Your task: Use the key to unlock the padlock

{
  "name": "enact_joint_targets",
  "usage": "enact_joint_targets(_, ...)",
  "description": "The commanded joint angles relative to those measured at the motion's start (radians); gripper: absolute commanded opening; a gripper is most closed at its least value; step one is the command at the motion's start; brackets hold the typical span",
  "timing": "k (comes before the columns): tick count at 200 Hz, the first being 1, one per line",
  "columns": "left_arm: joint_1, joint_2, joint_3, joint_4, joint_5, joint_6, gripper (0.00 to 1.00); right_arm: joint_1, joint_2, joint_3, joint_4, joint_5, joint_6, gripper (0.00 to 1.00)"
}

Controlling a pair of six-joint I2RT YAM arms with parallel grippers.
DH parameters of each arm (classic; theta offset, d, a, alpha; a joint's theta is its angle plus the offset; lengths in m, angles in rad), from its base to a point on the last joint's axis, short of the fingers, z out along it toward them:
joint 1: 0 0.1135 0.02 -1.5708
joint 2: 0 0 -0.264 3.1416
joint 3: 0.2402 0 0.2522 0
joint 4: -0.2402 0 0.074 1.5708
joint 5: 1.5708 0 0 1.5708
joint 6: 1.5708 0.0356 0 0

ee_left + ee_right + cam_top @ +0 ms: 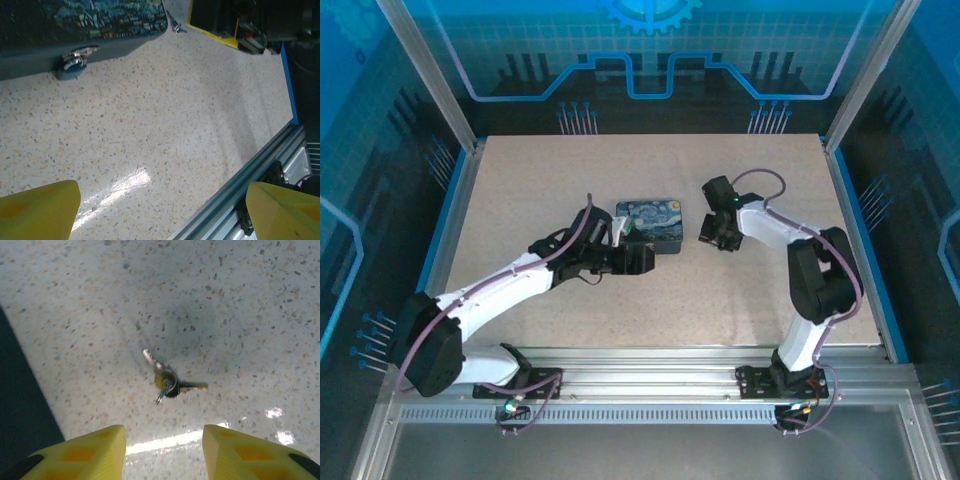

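The left gripper [162, 210] stands wide open with nothing between its yellow fingertips [37, 210], hovering over the speckled beige table [570, 170] just on the near side of the dark-blue, swirl-painted rectangular tin [100, 17]. In the overhead view this left gripper [642, 258] sits close against the tin's [655, 222] near edge. Ahead of it, on the tin's dark side wall, hangs the padlock [75, 57], a tiny lock with a silvery metal shackle and a small bluish body where the wall meets the table.

The right gripper [162, 450] is partly open, its yellow fingertips [85, 452] apart and holding nothing. Just ahead of them, outside the gap, lies the key [167, 382], a tiny thin metal piece joined with others on a small ring, flat on the table. A dark strip [20, 405] runs along the left edge of that view. From overhead the right gripper [712, 238] points down just to the right of the tin.
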Motion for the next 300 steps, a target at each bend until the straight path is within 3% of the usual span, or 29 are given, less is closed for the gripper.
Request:
enact_joint_targets(1, -0.021, -0.016, -0.031, 0.002, -0.028, -0.033, 0.87, -0.015, 0.046, 0.052, -0.039, 0.022, 0.026, 0.44)
enact_joint_targets(88, -0.032, -0.024, -0.062, 0.018, -0.036, -0.054, 0.87, -0.026, 0.154, 0.142, -0.089, 0.020, 0.049, 0.37)
enact_joint_targets(217, -0.032, -0.030, -0.086, 0.033, -0.047, -0.063, 0.87, -0.038, 0.195, 0.116, -0.058, -0.016, 0.067, 0.29)
enact_joint_targets(300, -0.032, -0.044, -0.099, 0.034, -0.064, -0.069, 0.87, -0.039, 0.176, 0.068, -0.015, -0.033, 0.069, 0.05)
